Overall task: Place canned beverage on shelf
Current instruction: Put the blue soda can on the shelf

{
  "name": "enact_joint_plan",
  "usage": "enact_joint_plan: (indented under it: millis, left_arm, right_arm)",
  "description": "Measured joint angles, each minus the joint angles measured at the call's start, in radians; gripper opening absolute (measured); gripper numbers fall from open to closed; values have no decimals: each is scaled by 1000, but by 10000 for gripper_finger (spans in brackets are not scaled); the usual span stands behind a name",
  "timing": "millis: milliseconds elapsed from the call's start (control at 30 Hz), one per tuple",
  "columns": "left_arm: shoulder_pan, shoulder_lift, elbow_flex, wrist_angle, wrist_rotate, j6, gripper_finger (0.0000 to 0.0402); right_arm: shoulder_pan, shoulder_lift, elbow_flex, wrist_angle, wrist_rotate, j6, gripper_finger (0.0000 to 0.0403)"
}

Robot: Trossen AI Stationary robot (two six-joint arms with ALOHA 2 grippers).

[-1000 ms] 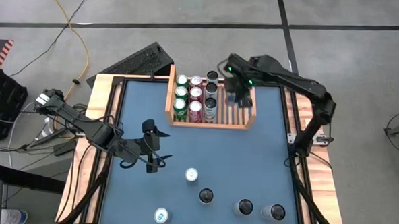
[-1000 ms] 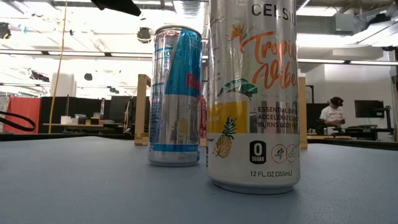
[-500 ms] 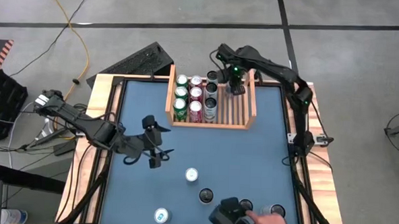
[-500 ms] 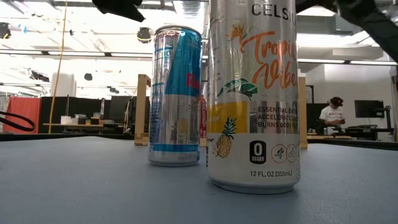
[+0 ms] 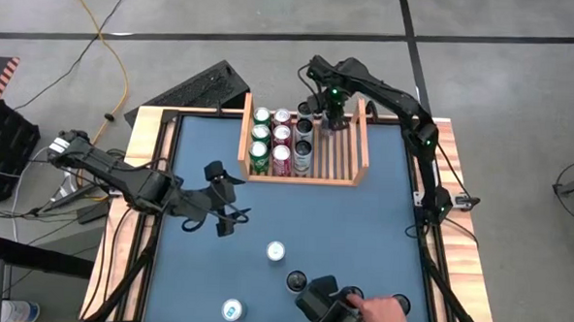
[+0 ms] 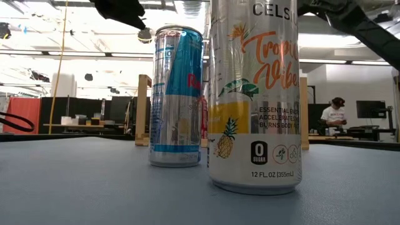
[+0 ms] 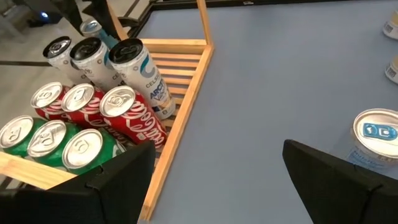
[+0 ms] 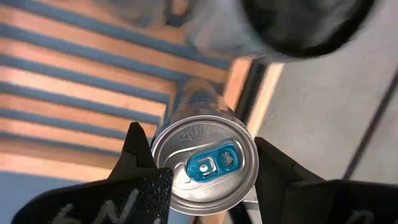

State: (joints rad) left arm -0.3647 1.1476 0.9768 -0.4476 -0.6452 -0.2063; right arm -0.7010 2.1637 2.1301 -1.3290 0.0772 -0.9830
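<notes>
The shelf [image 5: 338,155] is a light-wood slatted tray at the table's far middle. Rows of green, red and white cans [image 5: 281,141] stand in its left part [image 7: 93,93]. My right gripper [image 5: 333,113] hangs over the shelf's far end, shut on a silver can with a blue tab [image 8: 204,167]; slats [image 8: 74,81] show beneath it. My left gripper [image 5: 223,213] stands open above the table's left middle, with nothing between its fingers [image 7: 217,186]. It faces right, across the open table in front of the shelf. My right gripper pinches the silver can's side wall just under its top rim [image 8: 163,163], one finger [image 8: 138,152] on each side. The fingers come from above, pointing down. The can hangs about upright over the shelf's far end; whether its base touches the slats I cannot tell.
Loose cans stand on the near half of the table [image 5: 276,250] [image 5: 296,280] [image 5: 232,309]. Two of them fill the low view [image 6: 255,94] [image 6: 178,94]. A person's hand [image 5: 382,316] with a dark object reaches in at the near edge. The shelf's right part is bare slats.
My right gripper has carried the can toward the table's far edge and a little left, sinking over the shelf's far end. My left gripper has swung slightly toward the table's far side. A person's hand has come in at the near edge among the loose cans.
</notes>
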Motion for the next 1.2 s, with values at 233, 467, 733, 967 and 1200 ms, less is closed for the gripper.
enact_joint_plan:
  millis: [233,467,733,967,1200]
  left_arm:
    - [6,0,0,1,5,-5,341]
    - [6,0,0,1,5,-14,341]
    - [6,0,0,-1,6,-14,341]
    - [6,0,0,-7,6,-15,341]
    - [6,0,0,-11,8,-15,341]
  right_arm:
    - [6,4,-10,6,-2,-13,121]
    - [7,4,-10,13,-54,-16,121]
    - [13,3,-10,29,-58,-20,121]
    - [13,3,-10,40,-58,-14,123]
    - [16,3,-10,43,-76,-13,144]
